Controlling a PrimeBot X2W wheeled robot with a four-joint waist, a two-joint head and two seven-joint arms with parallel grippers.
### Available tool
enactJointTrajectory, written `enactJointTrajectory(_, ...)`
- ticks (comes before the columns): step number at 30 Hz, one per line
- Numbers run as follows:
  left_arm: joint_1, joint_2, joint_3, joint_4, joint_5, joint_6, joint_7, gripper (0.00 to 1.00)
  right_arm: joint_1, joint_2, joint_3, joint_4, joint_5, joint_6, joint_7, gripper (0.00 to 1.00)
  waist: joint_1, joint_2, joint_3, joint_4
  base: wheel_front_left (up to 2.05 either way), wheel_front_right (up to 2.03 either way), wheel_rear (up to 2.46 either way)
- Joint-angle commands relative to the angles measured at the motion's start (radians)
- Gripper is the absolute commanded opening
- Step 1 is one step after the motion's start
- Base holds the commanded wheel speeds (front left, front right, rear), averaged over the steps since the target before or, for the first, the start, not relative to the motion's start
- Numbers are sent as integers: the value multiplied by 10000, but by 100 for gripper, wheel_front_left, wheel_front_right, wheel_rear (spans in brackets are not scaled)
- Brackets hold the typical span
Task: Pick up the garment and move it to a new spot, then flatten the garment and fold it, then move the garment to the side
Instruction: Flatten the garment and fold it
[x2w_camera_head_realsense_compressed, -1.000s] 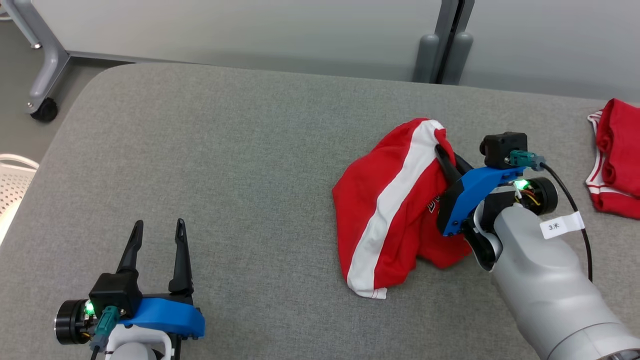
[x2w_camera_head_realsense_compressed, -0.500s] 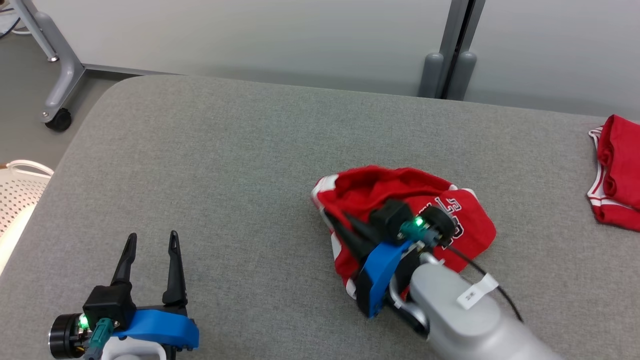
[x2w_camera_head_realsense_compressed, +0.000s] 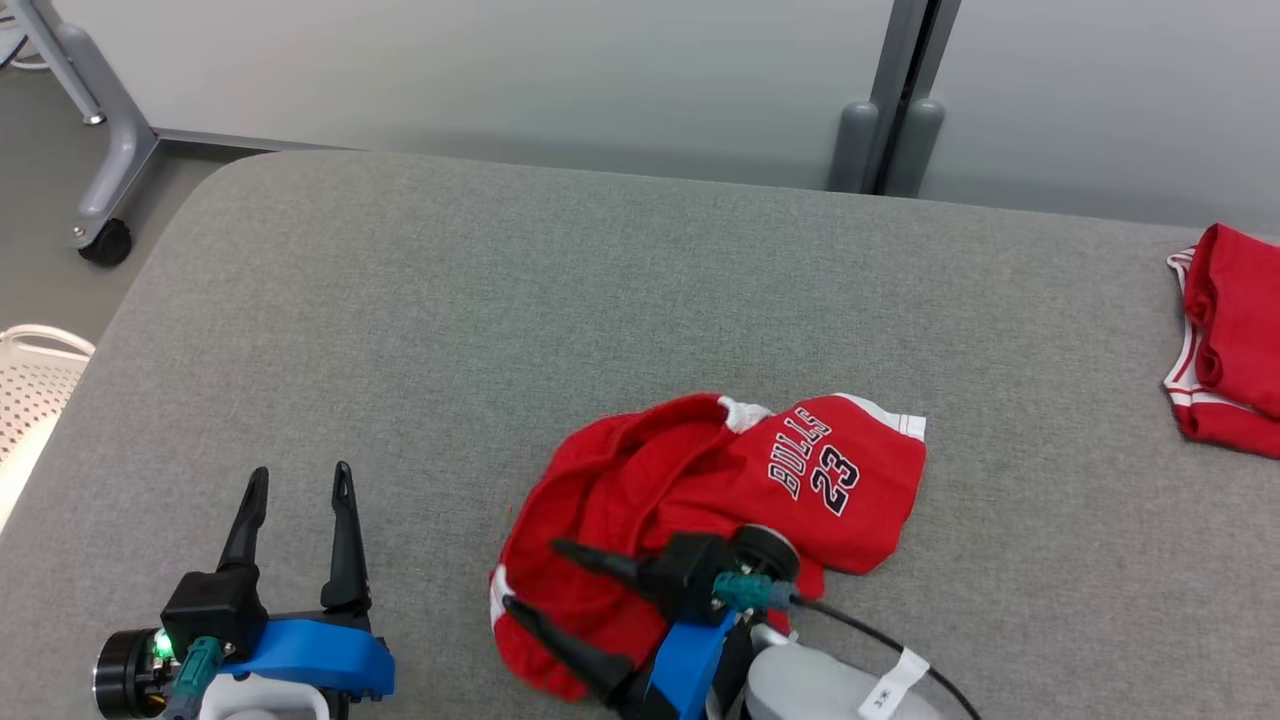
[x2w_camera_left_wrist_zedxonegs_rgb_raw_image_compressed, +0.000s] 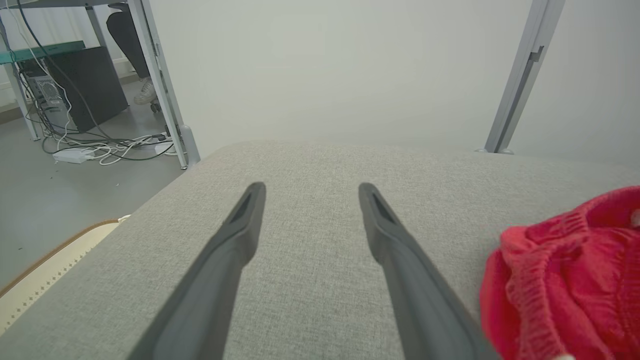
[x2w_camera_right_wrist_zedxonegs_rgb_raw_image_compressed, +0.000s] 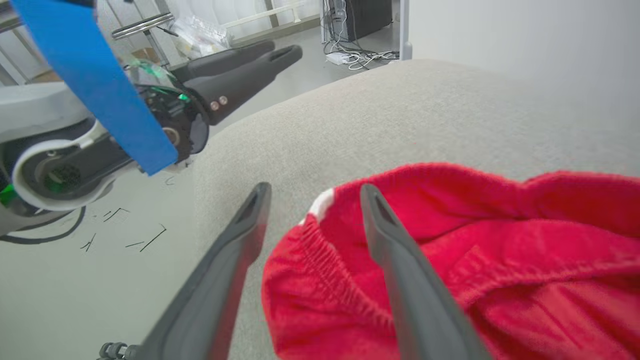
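Right hand (x2w_camera_head_realsense_compressed: 531, 575) splayed over the crumpled garment (x2w_camera_head_realsense_compressed: 860, 490).

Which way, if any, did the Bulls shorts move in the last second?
Yes. The red Bulls shorts now lie nearer the robot and further to its left, farther from the folded red garment at the far right, which barely shifted in view.

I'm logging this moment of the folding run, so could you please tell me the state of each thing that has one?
garment: crumpled on the table, print facing up, not yet flattened or folded.
right gripper: open, fingers spread across the garment's elastic edge, clamping nothing.
left gripper: open, empty, apart from the garment.
second red garment: folded at the table's right side, partly cut off by the picture edge.
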Motion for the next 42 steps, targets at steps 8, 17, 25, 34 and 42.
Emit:
enactJointTrajectory(8,226,10,283,-48,32,9,-25,100,620,-266,-3429,248,-1234,1,-43,100,0,1,-372,-507,0,0,0)
enactJointTrajectory(17,362,28,393,-90,66,-51,-25,100,2766,-1113,-5904,-174,-2293,1,-42,100,0,1,-505,-687,0,0,0)
enactJointTrajectory(25,208,35,334,-88,108,-126,-25,100,3471,-726,-6529,58,-2636,1,-42,100,0,1,-310,-548,0,0,0)
enactJointTrajectory(34,126,31,255,-89,169,-169,-25,100,2843,-292,-6243,1518,-2894,1,389,100,0,1,-176,-358,0,0,0)
enactJointTrajectory(42,416,11,345,-15,123,-74,-25,100,2777,-183,-6127,1793,-2430,1,178,0,0,1,-465,-696,0,0,0)
